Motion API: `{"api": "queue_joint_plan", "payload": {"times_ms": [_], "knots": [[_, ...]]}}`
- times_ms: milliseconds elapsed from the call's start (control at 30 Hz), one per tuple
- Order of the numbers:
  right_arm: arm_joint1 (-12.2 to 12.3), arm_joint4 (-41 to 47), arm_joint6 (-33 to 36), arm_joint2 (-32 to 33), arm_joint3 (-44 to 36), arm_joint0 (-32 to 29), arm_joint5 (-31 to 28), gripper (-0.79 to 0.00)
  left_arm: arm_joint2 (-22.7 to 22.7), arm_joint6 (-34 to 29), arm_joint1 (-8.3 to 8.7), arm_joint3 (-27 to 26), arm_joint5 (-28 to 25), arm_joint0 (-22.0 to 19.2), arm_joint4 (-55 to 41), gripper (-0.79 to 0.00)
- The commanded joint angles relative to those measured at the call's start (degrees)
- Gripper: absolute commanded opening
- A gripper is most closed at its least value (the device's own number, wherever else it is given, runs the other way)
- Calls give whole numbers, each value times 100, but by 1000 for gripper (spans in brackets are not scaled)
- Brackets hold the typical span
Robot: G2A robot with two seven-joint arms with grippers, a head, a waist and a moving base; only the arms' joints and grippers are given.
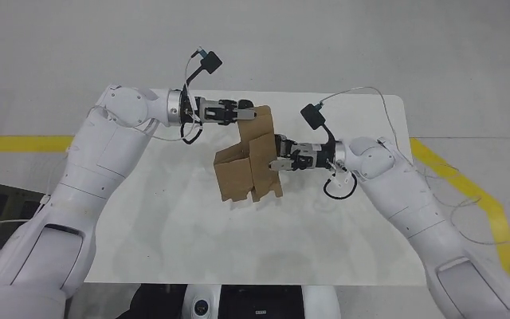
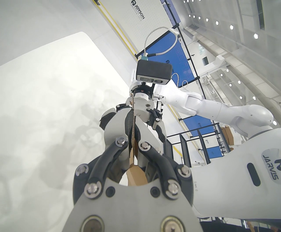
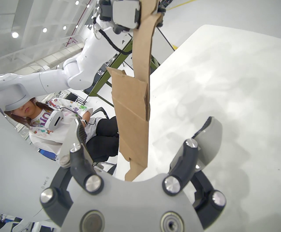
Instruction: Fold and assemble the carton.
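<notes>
A brown carton [image 1: 247, 163], partly folded into a box shape with loose flaps, hangs upright above the white table [image 1: 159, 231]. My left gripper [image 1: 245, 113] is shut on its far upper flap; in the left wrist view the fingers [image 2: 118, 125] pinch the thin cardboard edge [image 2: 133, 123]. My right gripper [image 1: 276, 156] is at the carton's right side, open. In the right wrist view its fingertips [image 3: 209, 127] stand wide apart on either side of the carton panel [image 3: 131, 109], and I cannot tell whether they touch it. The left gripper [image 3: 145, 13] holds the carton's far end.
The table's far right corner [image 3: 206, 28] and its rounded edge [image 2: 83, 35] are near the grippers. Bare tabletop lies under and in front of the carton [image 1: 239, 239]. Yellow floor tape [image 1: 32, 143] runs beside the table.
</notes>
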Motion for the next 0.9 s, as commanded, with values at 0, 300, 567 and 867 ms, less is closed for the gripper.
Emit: {"api": "queue_joint_plan", "payload": {"times_ms": [0, 300, 567, 867], "knots": [[24, 87, -84, -235, 26, 100, -84, 0, 35, -30, -17, -31, -25, 7, 7, -785], [153, 302, -378, -1075, 157, 499, -378, -603, 56, -75, -54, -20, -22, 27, 19, -785], [238, 582, -533, -1652, 243, 831, -532, -785, -50, -260, -28, -119, -6, 64, -26, -785], [291, 933, -533, -1970, 217, 1012, -532, -785, -179, -225, 32, -337, -41, 185, 49, 0]]}}
